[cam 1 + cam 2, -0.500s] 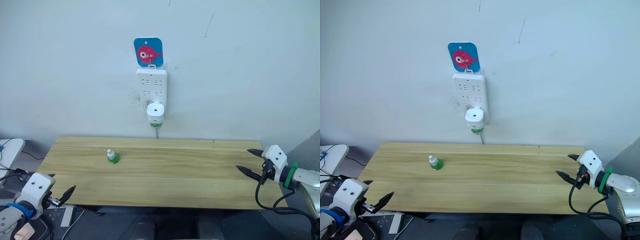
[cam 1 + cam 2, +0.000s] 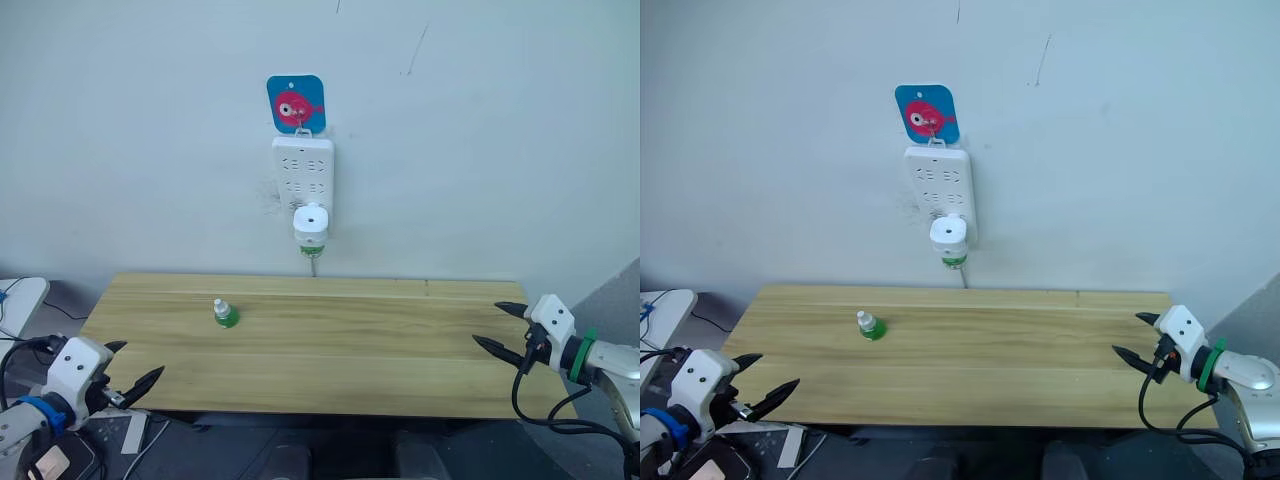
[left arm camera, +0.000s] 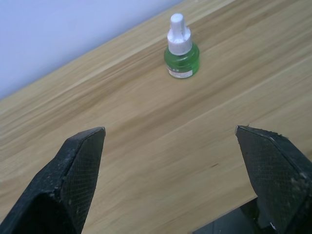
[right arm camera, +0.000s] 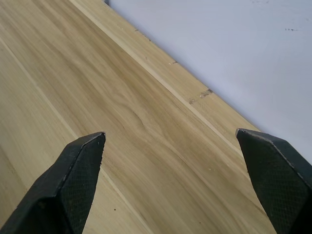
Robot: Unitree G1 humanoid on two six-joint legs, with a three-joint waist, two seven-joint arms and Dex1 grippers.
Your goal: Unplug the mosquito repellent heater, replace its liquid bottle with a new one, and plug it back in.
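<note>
The small white rounded plastic heater (image 2: 311, 225) sits plugged into the white wall power strip (image 2: 303, 171); well below it, the left gripper (image 2: 128, 374) and right gripper (image 2: 498, 329) hang with jaws wide, ready to reach.

No legible text anywhere.

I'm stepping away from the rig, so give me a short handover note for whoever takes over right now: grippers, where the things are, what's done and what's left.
Left gripper: open, empty, low at the table's near left corner.
Right gripper: open, empty, at the table's right end.
Mosquito repellent heater: plugged into the bottom of the power strip on the wall, a green bottle screwed in under it.
New liquid bottle: standing upright on the left part of the wooden table, white cap on, nothing touching it.
Done: nothing yet.
Left: unplug the heater, swap its bottle for the one on the table, plug it back in.
</note>
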